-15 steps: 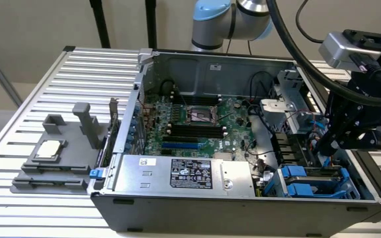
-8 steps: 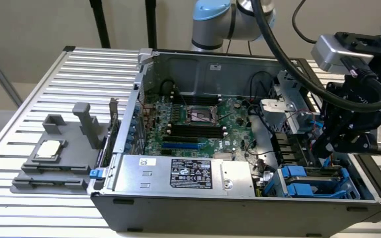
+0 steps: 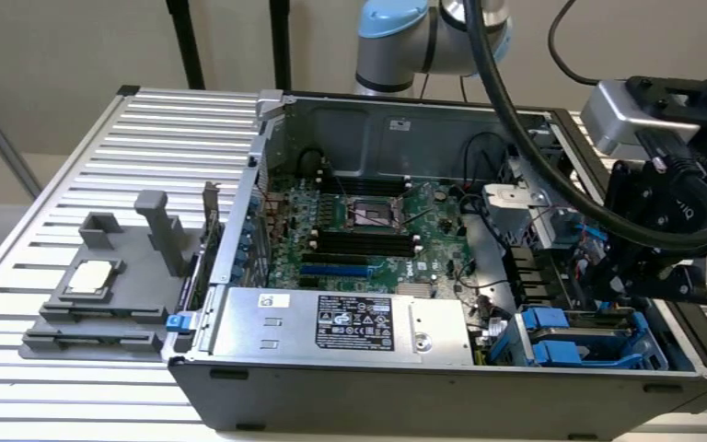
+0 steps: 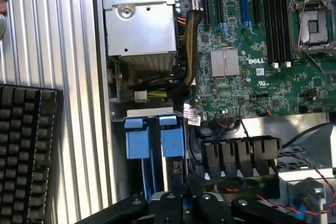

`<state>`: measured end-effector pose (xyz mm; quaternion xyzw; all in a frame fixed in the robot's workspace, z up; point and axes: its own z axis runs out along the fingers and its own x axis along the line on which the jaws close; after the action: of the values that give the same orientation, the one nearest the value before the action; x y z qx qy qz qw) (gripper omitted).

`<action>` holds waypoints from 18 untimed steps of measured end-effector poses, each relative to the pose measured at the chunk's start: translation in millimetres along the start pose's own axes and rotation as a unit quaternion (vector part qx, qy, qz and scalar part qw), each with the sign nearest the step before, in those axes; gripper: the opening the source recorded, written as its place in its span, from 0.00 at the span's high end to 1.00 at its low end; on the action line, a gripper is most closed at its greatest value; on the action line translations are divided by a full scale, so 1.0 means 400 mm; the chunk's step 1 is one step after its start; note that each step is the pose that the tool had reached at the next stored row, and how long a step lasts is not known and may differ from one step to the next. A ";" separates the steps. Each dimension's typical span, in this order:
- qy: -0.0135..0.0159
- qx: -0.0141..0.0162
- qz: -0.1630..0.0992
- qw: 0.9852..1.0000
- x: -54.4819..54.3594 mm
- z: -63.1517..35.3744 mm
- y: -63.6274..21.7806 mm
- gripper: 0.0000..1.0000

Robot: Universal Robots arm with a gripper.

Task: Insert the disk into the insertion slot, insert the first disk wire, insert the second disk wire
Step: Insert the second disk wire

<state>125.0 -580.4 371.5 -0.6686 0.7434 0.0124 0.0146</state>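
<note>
The insertion slot (image 3: 589, 339) is a grey drive cage with blue plastic tabs in the front corner of the open computer case, at the exterior view's right. The wrist view looks straight down on the insertion slot (image 4: 152, 142), where two blue tabs stand side by side. My gripper (image 3: 651, 276) hangs just above the cage's far side, and its black body (image 4: 194, 205) sits close over the cage. The disk's silver labelled face is hidden; I cannot tell whether it sits in the cage or under the gripper.
The silver power-supply box (image 3: 341, 322) lies beside the cage, with yellow and black cables (image 4: 190, 45) running past it. The motherboard (image 3: 366, 230), a black fan duct (image 4: 239, 153) and red-black wires (image 4: 310, 177) are nearby. A grey fixture (image 3: 108, 285) and a keyboard (image 4: 26, 150) lie on the slatted table.
</note>
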 end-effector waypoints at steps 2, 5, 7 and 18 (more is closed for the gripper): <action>-0.003 0.001 0.000 1.000 0.007 0.006 0.005 0.84; -0.007 0.003 0.000 1.000 0.012 0.015 0.013 0.84; -0.011 0.005 0.000 1.000 0.014 0.020 0.016 0.84; -0.024 0.024 -0.005 0.999 0.017 0.051 0.019 0.84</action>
<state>116.7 -585.3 350.7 -0.6710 0.7398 0.0105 0.0488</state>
